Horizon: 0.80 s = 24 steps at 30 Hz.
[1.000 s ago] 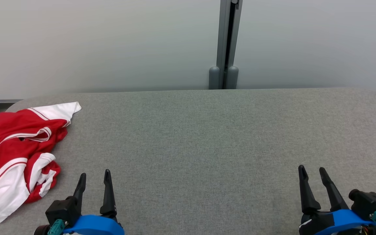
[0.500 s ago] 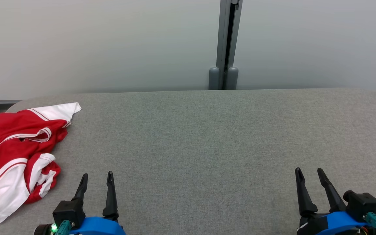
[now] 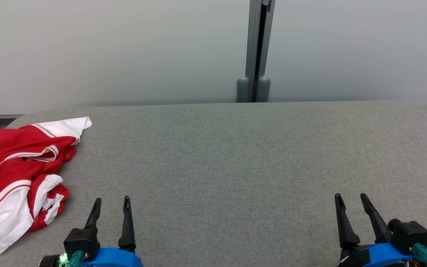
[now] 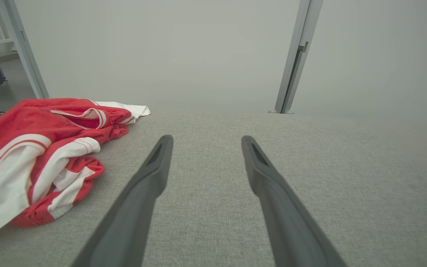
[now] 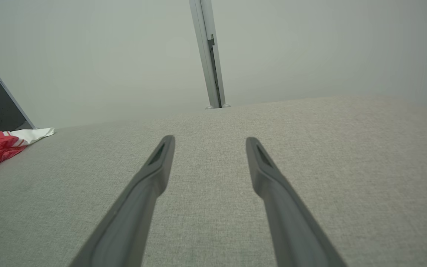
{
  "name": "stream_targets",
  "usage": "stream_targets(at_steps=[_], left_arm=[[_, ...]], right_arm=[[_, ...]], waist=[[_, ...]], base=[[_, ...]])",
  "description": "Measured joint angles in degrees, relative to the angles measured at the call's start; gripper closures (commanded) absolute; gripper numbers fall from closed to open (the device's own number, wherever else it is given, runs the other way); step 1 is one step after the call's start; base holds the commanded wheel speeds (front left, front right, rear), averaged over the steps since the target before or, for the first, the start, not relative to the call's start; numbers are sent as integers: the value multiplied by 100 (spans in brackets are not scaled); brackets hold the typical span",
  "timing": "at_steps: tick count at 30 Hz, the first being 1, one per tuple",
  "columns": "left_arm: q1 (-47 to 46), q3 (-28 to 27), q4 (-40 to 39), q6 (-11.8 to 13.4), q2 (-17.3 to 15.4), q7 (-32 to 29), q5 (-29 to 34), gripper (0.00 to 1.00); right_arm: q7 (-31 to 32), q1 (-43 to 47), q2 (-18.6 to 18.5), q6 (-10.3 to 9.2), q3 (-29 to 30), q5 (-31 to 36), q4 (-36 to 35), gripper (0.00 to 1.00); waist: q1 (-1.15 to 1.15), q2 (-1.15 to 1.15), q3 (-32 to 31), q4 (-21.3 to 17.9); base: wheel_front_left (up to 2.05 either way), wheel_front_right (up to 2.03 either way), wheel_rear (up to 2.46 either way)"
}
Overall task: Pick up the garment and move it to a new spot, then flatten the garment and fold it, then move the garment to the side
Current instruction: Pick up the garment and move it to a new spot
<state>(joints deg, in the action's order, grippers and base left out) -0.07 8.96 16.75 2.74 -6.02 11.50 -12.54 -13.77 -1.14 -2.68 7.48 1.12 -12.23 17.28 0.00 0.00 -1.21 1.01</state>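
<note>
Red-and-white garment (image 3: 17,178) crumpled at nine o'clock; left gripper (image 3: 112,200), right gripper (image 3: 350,196) agape, empty, eased back toward six; pick-up unstarted.

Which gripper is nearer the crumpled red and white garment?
Left. The left gripper is open just to the right of the red and white garment, not touching it. The right gripper, also open, is across the gray table, far to the garment's right.
</note>
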Motion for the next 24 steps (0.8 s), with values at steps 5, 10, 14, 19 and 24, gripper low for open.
stream_targets(at_steps=[5,10,14,19,24], left_arm=[[1,44,-1,25,-15,-5,-5,0],[1,83,-2,26,-43,-5,-8,0],[0,105,-16,31,-63,18,-7,0],[-1,116,-59,53,-99,25,-4,0],[1,119,-105,81,-149,22,-8,0]], right_arm=[[0,1,-1,0,-4,1,2,0],[-2,24,-1,0,-1,4,-1,0],[-12,46,-4,0,22,70,-40,0],[-10,85,-4,0,5,98,-81,0],[-7,93,-4,0,-43,77,-97,0]], waist=[[0,0,-4,12],[0,0,-24,70],[0,0,-54,232],[0,0,-101,585],[0,0,-137,1030]], base=[[0,0,0],[0,0,0],[0,0,0],[0,0,0],[0,0,0]])
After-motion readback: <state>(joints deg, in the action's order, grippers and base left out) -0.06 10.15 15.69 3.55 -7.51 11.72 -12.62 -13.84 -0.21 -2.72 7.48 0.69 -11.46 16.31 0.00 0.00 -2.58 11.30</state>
